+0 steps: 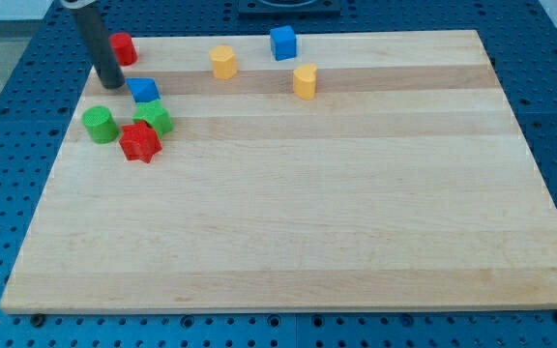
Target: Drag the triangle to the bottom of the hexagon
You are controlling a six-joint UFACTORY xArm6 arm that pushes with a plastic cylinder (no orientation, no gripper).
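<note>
The blue triangle lies near the board's top left. The yellow hexagon sits to its right and a little higher, apart from it. My tip rests on the board just left of the blue triangle, with a small gap between them. The rod rises from the tip towards the view's top left and partly hides the red cylinder behind it.
A green cylinder, a green star-like block and a red star cluster just below the triangle. A blue cube and a yellow heart lie right of the hexagon. The board's left edge is close.
</note>
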